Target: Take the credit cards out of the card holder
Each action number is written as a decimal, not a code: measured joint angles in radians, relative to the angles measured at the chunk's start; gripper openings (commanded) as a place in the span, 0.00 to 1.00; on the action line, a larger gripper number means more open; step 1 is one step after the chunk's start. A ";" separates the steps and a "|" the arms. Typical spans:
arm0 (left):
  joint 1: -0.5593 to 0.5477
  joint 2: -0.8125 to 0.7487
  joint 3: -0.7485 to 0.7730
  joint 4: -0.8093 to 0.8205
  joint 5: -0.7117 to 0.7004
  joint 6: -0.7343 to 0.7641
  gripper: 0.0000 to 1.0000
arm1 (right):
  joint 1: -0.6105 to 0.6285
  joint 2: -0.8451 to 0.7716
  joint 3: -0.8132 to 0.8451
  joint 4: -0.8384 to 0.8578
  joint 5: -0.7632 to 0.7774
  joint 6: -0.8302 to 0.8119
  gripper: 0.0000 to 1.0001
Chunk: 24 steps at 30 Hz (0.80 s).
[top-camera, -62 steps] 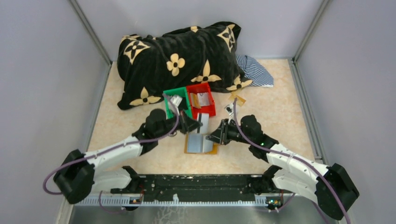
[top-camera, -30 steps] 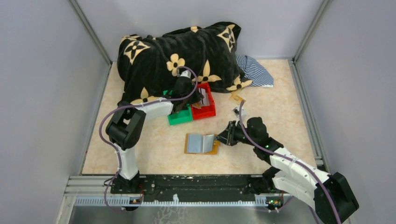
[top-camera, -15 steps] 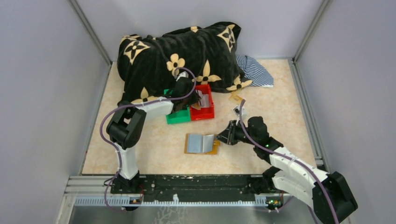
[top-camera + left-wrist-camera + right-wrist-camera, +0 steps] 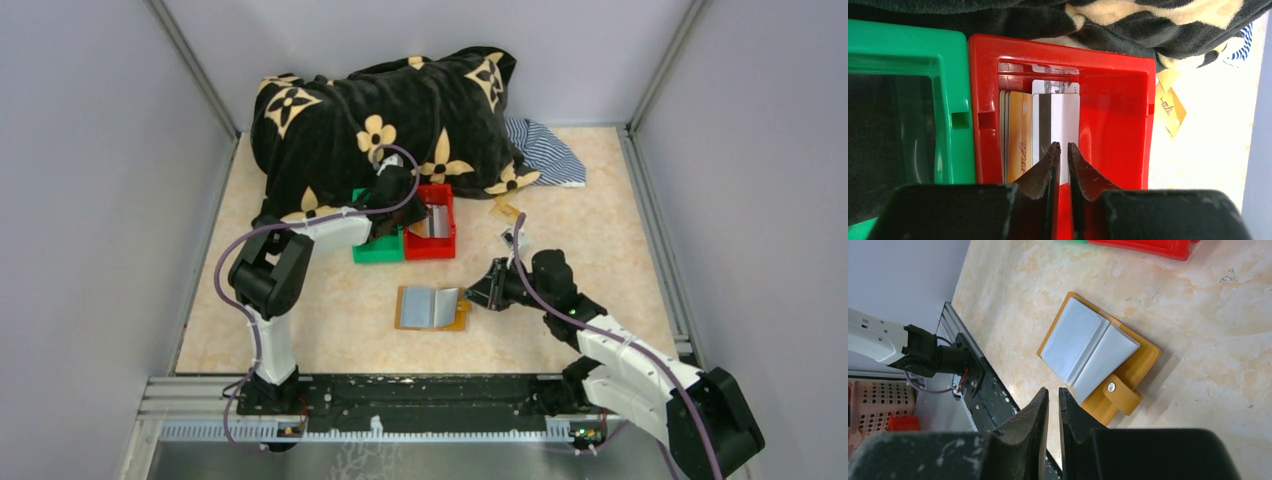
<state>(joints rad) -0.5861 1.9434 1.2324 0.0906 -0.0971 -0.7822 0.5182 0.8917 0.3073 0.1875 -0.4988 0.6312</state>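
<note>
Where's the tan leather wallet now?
Top view: the open tan leather wallet lies mid-table, just left of the right gripper, nearer than the red plastic bin.

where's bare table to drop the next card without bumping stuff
Bare table left of the card holder, bordered by the left arm and near rail. More between the small tags, striped cloth and right wall. Crowded: green bin and red bin against the black pillow, left gripper over the red one.
</note>
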 measured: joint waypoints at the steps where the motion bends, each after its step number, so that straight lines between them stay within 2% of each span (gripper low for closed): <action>1: 0.000 0.000 0.000 -0.002 0.000 0.001 0.16 | 0.000 0.000 0.000 0.000 0.000 0.000 0.14; 7: 0.000 -0.030 -0.002 -0.016 0.017 0.021 0.17 | -0.005 0.008 0.000 0.006 -0.003 0.000 0.14; 12: -0.003 -0.136 -0.013 0.053 0.118 0.087 0.20 | -0.005 0.019 0.000 0.008 -0.003 0.000 0.13; 15: -0.007 -0.195 -0.012 0.119 0.203 0.127 0.26 | -0.005 0.031 0.000 0.012 -0.003 0.000 0.14; 18: -0.014 -0.245 -0.021 0.187 0.285 0.155 0.41 | -0.005 0.037 0.000 0.013 0.001 -0.008 0.21; 19: -0.017 -0.267 -0.039 0.211 0.305 0.163 0.50 | -0.005 0.037 0.000 0.013 0.002 -0.016 0.23; 22: -0.028 -0.342 -0.129 0.253 0.336 0.187 0.92 | -0.005 0.026 0.000 -0.005 0.016 -0.057 0.32; 23: -0.032 -0.372 -0.174 0.261 0.341 0.193 0.98 | -0.005 0.016 0.001 -0.020 0.025 -0.072 0.33; 24: -0.035 -0.403 -0.222 0.266 0.343 0.200 0.99 | -0.005 0.006 0.001 -0.032 0.031 -0.083 0.35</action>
<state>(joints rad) -0.6216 1.5406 1.0103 0.3565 0.2455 -0.5827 0.5137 0.8974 0.3084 0.1558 -0.4679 0.5484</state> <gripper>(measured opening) 0.845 0.298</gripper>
